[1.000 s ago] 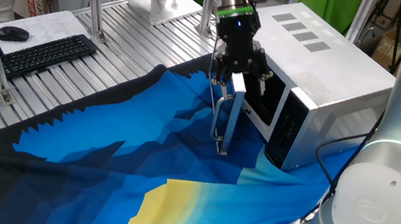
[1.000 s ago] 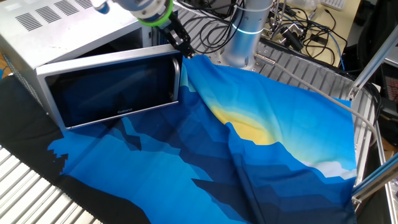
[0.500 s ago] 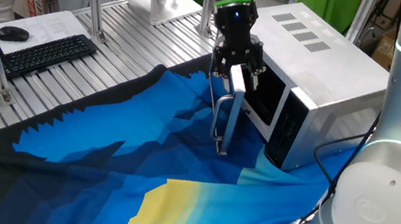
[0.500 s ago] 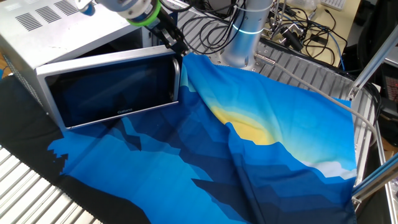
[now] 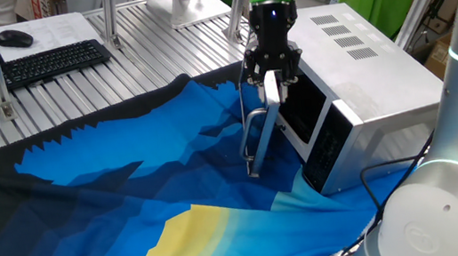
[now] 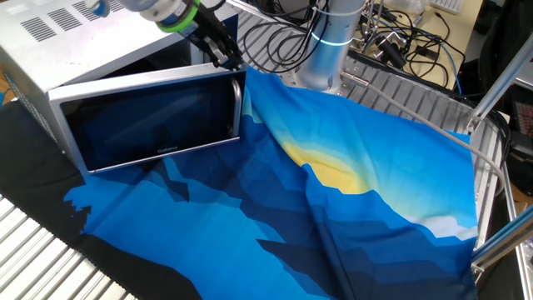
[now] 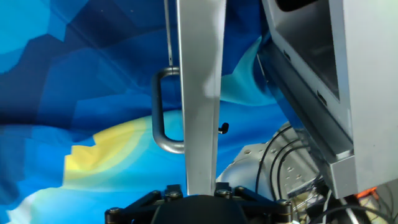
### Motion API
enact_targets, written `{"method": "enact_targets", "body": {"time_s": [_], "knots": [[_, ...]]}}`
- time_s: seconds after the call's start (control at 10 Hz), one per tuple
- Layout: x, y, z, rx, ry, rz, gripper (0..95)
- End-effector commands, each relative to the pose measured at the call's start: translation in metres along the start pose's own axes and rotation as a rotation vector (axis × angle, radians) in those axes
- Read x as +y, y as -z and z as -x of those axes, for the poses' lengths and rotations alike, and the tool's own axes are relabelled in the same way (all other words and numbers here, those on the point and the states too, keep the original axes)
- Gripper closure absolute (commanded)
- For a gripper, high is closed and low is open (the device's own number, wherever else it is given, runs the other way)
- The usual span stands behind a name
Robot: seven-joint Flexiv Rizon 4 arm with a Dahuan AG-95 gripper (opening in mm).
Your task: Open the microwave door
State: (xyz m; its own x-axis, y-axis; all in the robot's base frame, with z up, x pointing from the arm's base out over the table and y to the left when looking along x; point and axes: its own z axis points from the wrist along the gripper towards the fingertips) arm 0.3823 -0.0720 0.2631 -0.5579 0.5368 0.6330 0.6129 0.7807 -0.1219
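The silver-grey microwave (image 5: 365, 73) stands at the right of the blue cloth, and it also shows in the other fixed view (image 6: 75, 33). The microwave door (image 5: 267, 127) stands swung out, roughly at a right angle to the oven front, dark glass facing outward (image 6: 150, 121). Its curved silver handle (image 5: 252, 143) is at the free end (image 6: 237, 108). My gripper (image 5: 272, 86) is at the door's top edge near that end (image 6: 221, 57), fingers closed on either side of the edge, gripping it. In the hand view the door's edge (image 7: 199, 93) and handle (image 7: 158, 118) run down the middle; my fingertips are hidden.
A blue and yellow cloth (image 5: 131, 196) covers the table. A keyboard (image 5: 53, 61) and mouse (image 5: 14, 38) lie at the back left. The arm's base (image 6: 329, 50) and cables (image 6: 400, 42) are behind the cloth. A metal frame (image 6: 491, 167) stands at the right.
My gripper has risen and moved in a little over the door's top edge towards the oven. The door has stayed at the same open angle.
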Motion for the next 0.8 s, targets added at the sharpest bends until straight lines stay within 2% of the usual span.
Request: {"method": "enact_targets", "body": {"time_s": [0.1, 0.3, 0.5, 0.6, 0.7, 0.8], "knots": [[0.0005, -0.0043, 0.0012, -0.009, -0.016, 0.014, 95.0], [0.0012, -0.0039, 0.0017, -0.004, -0.019, 0.009, 95.0], [0.0031, 0.0007, 0.0035, 0.014, -0.019, -0.006, 95.0], [0.0027, 0.0007, 0.0033, 0.018, -0.022, -0.01, 57.0], [0.0026, 0.0006, 0.0032, 0.027, -0.032, -0.003, 57.0], [0.0024, 0.0004, 0.0031, 0.025, -0.034, -0.002, 38.0]]}}
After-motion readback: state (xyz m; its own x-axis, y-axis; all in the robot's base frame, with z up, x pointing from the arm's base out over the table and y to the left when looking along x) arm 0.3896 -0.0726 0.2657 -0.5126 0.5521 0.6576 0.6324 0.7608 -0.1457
